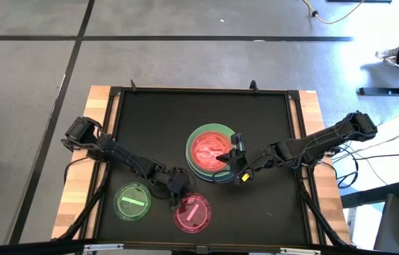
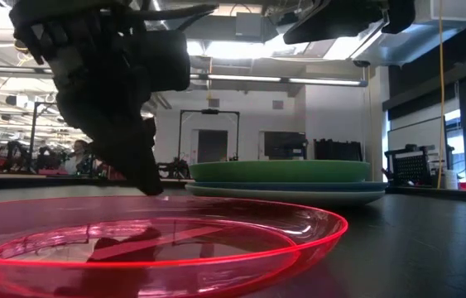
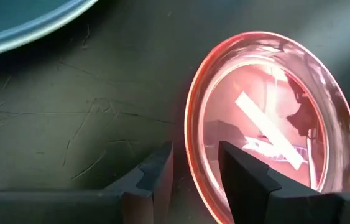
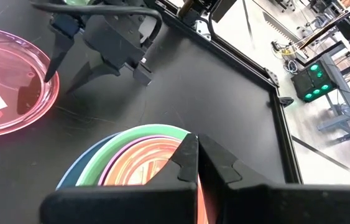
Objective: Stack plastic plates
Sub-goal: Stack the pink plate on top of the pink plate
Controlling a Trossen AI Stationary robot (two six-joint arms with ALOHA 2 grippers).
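Left arm lining up on the loose pink plate

My left gripper (image 3: 193, 171) straddles the rim of the small translucent pink plastic plate (image 1: 192, 213) near the tabletop's front edge, fingers apart; I'd close gently before lifting. The right gripper (image 4: 198, 163), fingers together, sits over the centre stack (image 1: 212, 151).

We see the far strip and front right of the black table mat (image 1: 156, 120) lying bare and open to approach. Mid-right, the stack of round plastic plates (image 1: 210, 151) blocks passage. Near the front, the translucent green plate (image 1: 132, 200) and translucent pink plate (image 1: 192, 212) leave a gap, filled by the left gripper (image 1: 178, 188).
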